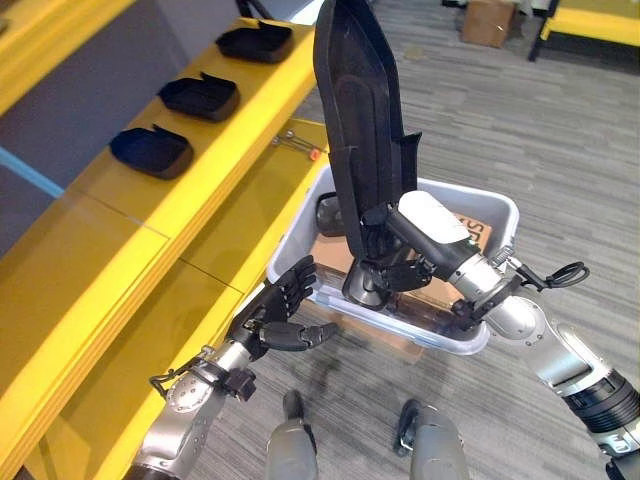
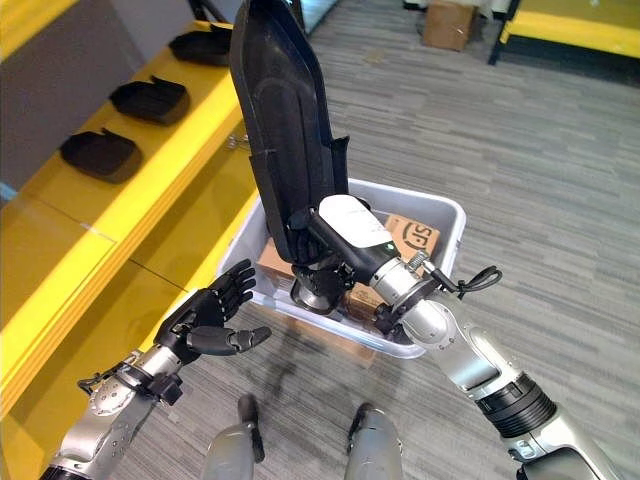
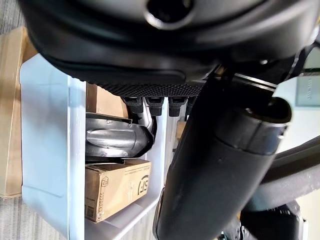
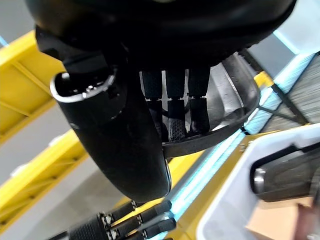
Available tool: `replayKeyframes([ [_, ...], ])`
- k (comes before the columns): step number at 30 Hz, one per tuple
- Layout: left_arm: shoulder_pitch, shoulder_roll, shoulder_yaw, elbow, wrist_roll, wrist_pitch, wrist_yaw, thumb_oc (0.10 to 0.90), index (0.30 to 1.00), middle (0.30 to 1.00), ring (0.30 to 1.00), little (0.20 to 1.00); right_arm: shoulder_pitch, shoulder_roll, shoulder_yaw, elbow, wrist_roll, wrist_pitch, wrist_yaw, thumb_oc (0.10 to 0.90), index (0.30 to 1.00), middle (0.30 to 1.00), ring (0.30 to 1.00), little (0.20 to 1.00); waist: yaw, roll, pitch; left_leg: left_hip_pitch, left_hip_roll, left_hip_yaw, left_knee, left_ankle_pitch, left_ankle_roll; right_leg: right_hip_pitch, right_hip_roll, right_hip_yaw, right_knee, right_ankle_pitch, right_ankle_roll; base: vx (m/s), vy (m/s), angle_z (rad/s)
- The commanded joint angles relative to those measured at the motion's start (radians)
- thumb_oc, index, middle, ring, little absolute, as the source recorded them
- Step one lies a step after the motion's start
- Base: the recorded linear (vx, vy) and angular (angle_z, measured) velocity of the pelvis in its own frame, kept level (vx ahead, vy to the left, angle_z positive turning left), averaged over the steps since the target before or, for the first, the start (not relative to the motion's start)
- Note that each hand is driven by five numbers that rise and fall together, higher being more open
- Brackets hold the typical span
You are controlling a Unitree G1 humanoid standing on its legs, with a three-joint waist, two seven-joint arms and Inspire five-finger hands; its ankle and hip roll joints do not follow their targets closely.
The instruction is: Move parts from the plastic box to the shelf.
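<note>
1. Right hand (image 1: 400, 235): fingers (image 4: 175, 112) curled round the lower end of a long black part (image 1: 355, 120), which stands nearly upright above the plastic box (image 1: 480, 210).
2. Left hand (image 1: 280, 315): fingers relaxed and spread, grasping nothing, just beside the box's near left corner, above the floor (image 1: 520, 110).
3. Plastic box: pale and open-topped, resting on a cardboard box against the yellow shelf (image 1: 215, 140); it contains a cardboard carton (image 3: 117, 187) and another dark part (image 3: 117, 142).
4. Shelf, middle level: three black parts (image 1: 152, 150) lie in a row, well apart from each other.
5. A cardboard box (image 1: 488, 20) stands on the floor, well apart from the robot.
</note>
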Motion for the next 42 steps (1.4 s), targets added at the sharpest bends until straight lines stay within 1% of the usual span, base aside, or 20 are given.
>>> replayKeyframes([
  [1,0.003,0.005,0.033,-0.071,0.026,-0.083,-0.036,0.9,1.0,1.0,1.0,1.0,-0.065,0.049,-0.046,-0.057,0.062,-0.12,-0.063,0.4,0.3,0.3,0.3,0.3,-0.027,-0.025,-0.098,0.06,-0.012,0.003,0.028,-0.027,-0.036,0.116,0.096,0.128,-0.131,-0.052,0.021,-0.02,0.211,0.77],
  [4,0.016,0.01,0.023,-0.086,0.025,-0.064,-0.045,0.9,1.0,1.0,1.0,1.0,-0.038,0.071,-0.054,-0.062,0.038,-0.118,-0.076,0.4,0.3,0.3,0.3,0.3,-0.021,-0.015,-0.11,0.097,-0.035,0.034,-0.055,-0.044,-0.024,0.145,0.088,0.114,-0.176,-0.018,0.05,0.03,0.252,0.64],
  [8,0.049,0.029,0.024,-0.114,0.046,-0.063,-0.03,0.9,1.0,1.0,1.0,1.0,-0.028,0.087,-0.061,-0.071,0.063,-0.106,-0.074,0.4,0.3,0.3,0.3,0.3,-0.004,-0.021,-0.128,0.143,-0.065,0.059,-0.189,-0.09,-0.014,0.186,0.069,0.092,-0.278,0.059,0.113,0.01,0.251,0.47],
  [9,0.07,0.036,0.036,-0.128,0.045,-0.06,-0.033,0.9,1.0,1.0,1.0,1.0,-0.016,0.09,-0.062,-0.084,0.076,-0.103,-0.057,0.4,0.3,0.3,0.3,0.3,0.006,-0.024,-0.137,0.154,-0.074,0.066,-0.221,-0.091,-0.013,0.199,0.06,0.077,-0.319,0.087,0.135,0.01,0.274,0.11],
  [11,0.091,0.041,0.046,-0.142,0.049,-0.06,-0.029,0.9,1.0,1.0,1.0,1.0,-0.009,0.096,-0.058,-0.095,0.075,-0.099,-0.046,0.4,0.3,0.3,0.3,0.3,0.016,-0.025,-0.141,0.162,-0.078,0.073,-0.244,-0.085,-0.011,0.207,0.05,0.064,-0.35,0.114,0.154,-0.01,0.208,0.17],
  [12,0.112,0.048,0.062,-0.153,0.043,-0.058,-0.018,0.9,1.0,1.0,1.0,1.0,-0.005,0.099,-0.053,-0.103,0.092,-0.104,-0.012,0.4,0.3,0.3,0.3,0.3,0.027,-0.026,-0.144,0.169,-0.081,0.083,-0.268,-0.08,-0.011,0.215,0.043,0.051,-0.379,0.134,0.169,-0.03,0.16,0.1],
  [15,0.138,0.055,0.083,-0.156,0.048,-0.063,-0.008,0.9,1.0,1.0,1.0,1.0,-0.007,0.107,-0.033,-0.121,0.113,-0.077,0.016,0.4,0.3,0.3,0.3,0.3,0.051,-0.032,-0.149,0.168,-0.084,0.09,-0.297,-0.067,-0.011,0.23,0.036,0.025,-0.423,0.163,0.19,-0.04,0.138,0.08],
  [18,0.16,0.056,0.104,-0.15,0.027,-0.062,-0.002,0.9,1.0,1.0,1.0,1.0,-0.018,0.11,-0.008,-0.124,0.168,-0.055,0.079,0.4,0.3,0.3,0.3,0.3,0.077,-0.043,-0.154,0.164,-0.097,0.09,-0.305,-0.065,-0.005,0.247,0.032,0.004,-0.462,0.191,0.206,-0.04,0.131,0.11],
  [22,0.181,0.052,0.126,-0.139,0.029,-0.068,0.005,0.9,1.0,1.0,1.0,1.0,-0.032,0.12,0.012,-0.117,0.159,-0.04,0.113,0.4,0.3,0.3,0.3,0.3,0.106,-0.056,-0.152,0.159,-0.118,0.078,-0.299,-0.076,0.008,0.262,0.022,-0.011,-0.489,0.222,0.218,-0.02,0.111,0.15],
  [24,0.185,0.048,0.132,-0.129,0.024,-0.068,0.004,0.9,1.0,1.0,1.0,1.0,-0.048,0.123,0.026,-0.108,0.19,-0.025,0.131,0.4,0.3,0.3,0.3,0.3,0.121,-0.063,-0.152,0.156,-0.128,0.074,-0.294,-0.083,0.013,0.268,0.013,-0.018,-0.506,0.242,0.226,-0.01,0.142,0.11],
  [27,0.181,0.049,0.135,-0.119,0.033,-0.078,-0.008,0.9,1.0,1.0,1.0,1.0,-0.086,0.137,0.05,-0.095,0.263,0.015,0.213,0.4,0.3,0.3,0.3,0.3,0.145,-0.075,-0.149,0.149,-0.147,0.065,-0.277,-0.1,0.023,0.267,-0.009,-0.024,-0.535,0.286,0.243,-0.02,0.19,0.15],
  [29,0.164,0.05,0.123,-0.112,0.041,-0.077,-0.012,0.9,1.0,1.0,1.0,1.0,-0.106,0.159,0.069,-0.081,0.309,0.062,0.239,0.4,0.3,0.3,0.3,0.3,0.163,-0.086,-0.141,0.138,-0.169,0.061,-0.243,-0.129,0.038,0.261,-0.041,-0.038,-0.553,0.337,0.26,-0.04,0.222,0.19],
  [30,0.145,0.054,0.112,-0.105,0.049,-0.078,-0.026,0.9,1.0,1.0,1.0,1.0,-0.129,0.181,0.085,-0.042,0.32,0.061,0.256,0.4,0.3,0.3,0.3,0.3,0.179,-0.097,-0.133,0.121,-0.189,0.057,-0.208,-0.157,0.052,0.256,-0.066,-0.052,-0.569,0.379,0.274,-0.04,0.163,0.13],
  [33,0.116,0.054,0.089,-0.092,0.051,-0.081,-0.025,0.9,1.0,1.0,1.0,1.0,-0.15,0.206,0.1,-0.004,0.277,0.05,0.256,0.4,0.3,0.3,0.3,0.3,0.193,-0.104,-0.127,0.097,-0.222,0.042,-0.168,-0.193,0.075,0.245,-0.094,-0.056,-0.578,0.418,0.287,-0.03,0.196,0.12],
  [36,0.099,0.053,0.074,-0.079,0.05,-0.083,-0.025,0.9,1.0,1.0,1.0,1.0,-0.154,0.216,0.103,0.006,0.256,0.058,0.244,0.4,0.3,0.3,0.3,0.3,0.196,-0.106,-0.125,0.088,-0.245,0.023,-0.154,-0.208,0.09,0.238,-0.105,-0.039,-0.575,0.434,0.289,0.0,0.166,0.18],
  [37,0.086,0.053,0.061,-0.072,0.053,-0.084,-0.033,0.9,1.0,1.0,1.0,1.0,-0.153,0.223,0.099,0.012,0.242,0.078,0.239,0.4,0.3,0.3,0.3,0.3,0.197,-0.106,-0.126,0.081,-0.262,0.002,-0.152,-0.213,0.103,0.234,-0.111,-0.02,-0.567,0.438,0.286,0.02,0.304,0.33],
  [39,0.076,0.057,0.05,-0.067,0.055,-0.082,-0.043,0.9,1.0,1.0,1.0,1.0,-0.144,0.222,0.086,0.022,0.209,0.088,0.224,0.4,0.3,0.3,0.3,0.3,0.191,-0.105,-0.131,0.084,-0.273,-0.029,-0.172,-0.205,0.112,0.233,-0.101,0.022,-0.553,0.427,0.278,0.01,0.206,0.39],
  [40,0.071,0.061,0.044,-0.064,0.055,-0.083,-0.052,0.9,1.0,1.0,1.0,1.0,-0.141,0.216,0.081,0.028,0.196,0.092,0.211,0.4,0.3,0.3,0.3,0.3,0.182,-0.109,-0.128,0.078,-0.281,-0.039,-0.186,-0.18,0.118,0.219,-0.098,0.048,-0.543,0.43,0.261,0.04,0.124,0.57],
  [41,0.061,0.066,0.027,-0.056,0.053,-0.084,-0.073,0.9,1.0,1.0,1.0,1.0,-0.136,0.205,0.08,0.044,0.197,0.107,0.186,0.4,0.3,0.3,0.3,0.3,0.162,-0.106,-0.131,0.09,-0.281,-0.09,-0.219,-0.164,0.122,0.196,-0.066,0.145,-0.508,0.411,0.25,0.06,0.118,0.68],
  [42,0.058,0.068,0.018,-0.052,0.058,-0.085,-0.084,0.9,1.0,1.0,1.0,1.0,-0.126,0.196,0.073,0.045,0.204,0.11,0.175,0.4,0.3,0.3,0.3,0.3,0.149,-0.106,-0.132,0.097,-0.279,-0.116,-0.241,-0.154,0.124,0.195,-0.03,0.198,-0.495,0.385,0.245,0.16,0.142,1.13],
])
